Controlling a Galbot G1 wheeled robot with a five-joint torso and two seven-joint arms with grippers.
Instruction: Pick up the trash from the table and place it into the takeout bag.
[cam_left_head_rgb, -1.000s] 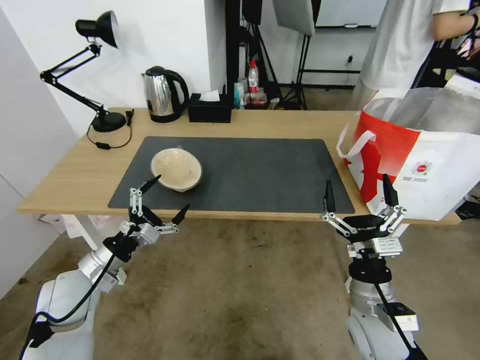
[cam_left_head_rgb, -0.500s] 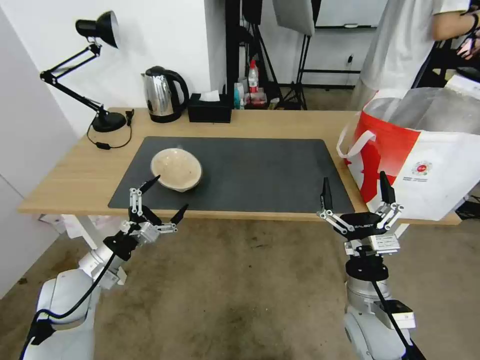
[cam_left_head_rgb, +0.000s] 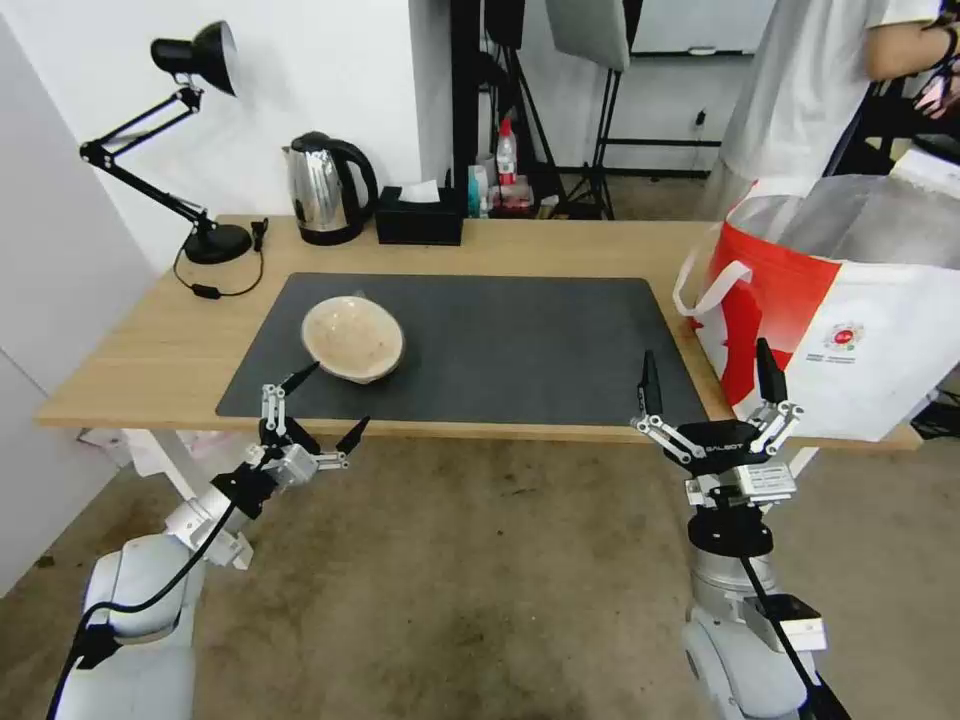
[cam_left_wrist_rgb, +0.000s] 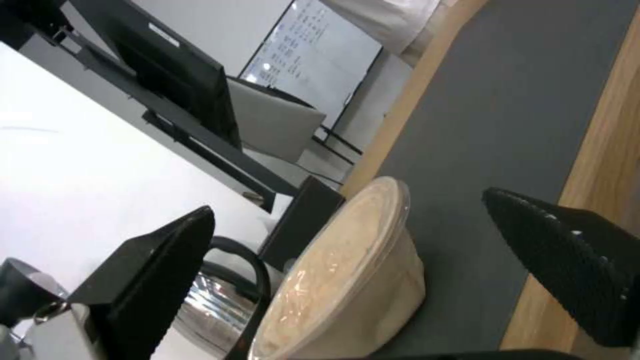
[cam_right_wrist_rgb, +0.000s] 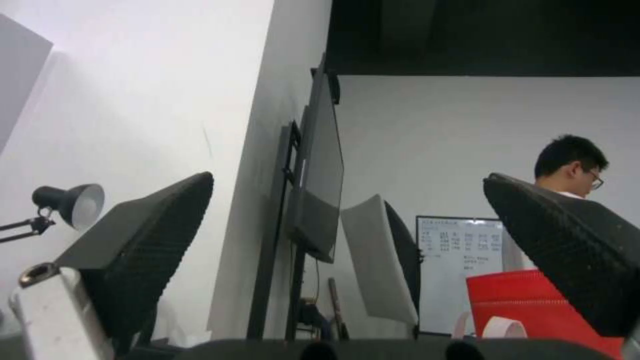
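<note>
A shallow beige bowl (cam_left_head_rgb: 353, 338) sits on the dark grey mat (cam_left_head_rgb: 520, 340) of the light-wood table (cam_left_head_rgb: 150, 340), toward the mat's left side. The bowl (cam_left_wrist_rgb: 340, 280) also fills the middle of the left wrist view, a clear film over its top. My left gripper (cam_left_head_rgb: 310, 405) hangs open just off the table's front edge, a little short of the bowl. My right gripper (cam_left_head_rgb: 708, 372) stands open at the front edge, beside the red-and-white takeout bag (cam_left_head_rgb: 850, 310), which stands open on the table's right end. The bag's red corner (cam_right_wrist_rgb: 540, 305) shows past my right fingers.
A steel kettle (cam_left_head_rgb: 325, 190), a black tissue box (cam_left_head_rgb: 420, 215) and a black desk lamp (cam_left_head_rgb: 190, 140) line the table's back and left. A person in a white shirt (cam_left_head_rgb: 800, 90) stands behind the bag. Bare floor lies below the front edge.
The left gripper has come down lower, still a little short of the bowl, and the right gripper has barely moved. The bowl and bag have not moved.
</note>
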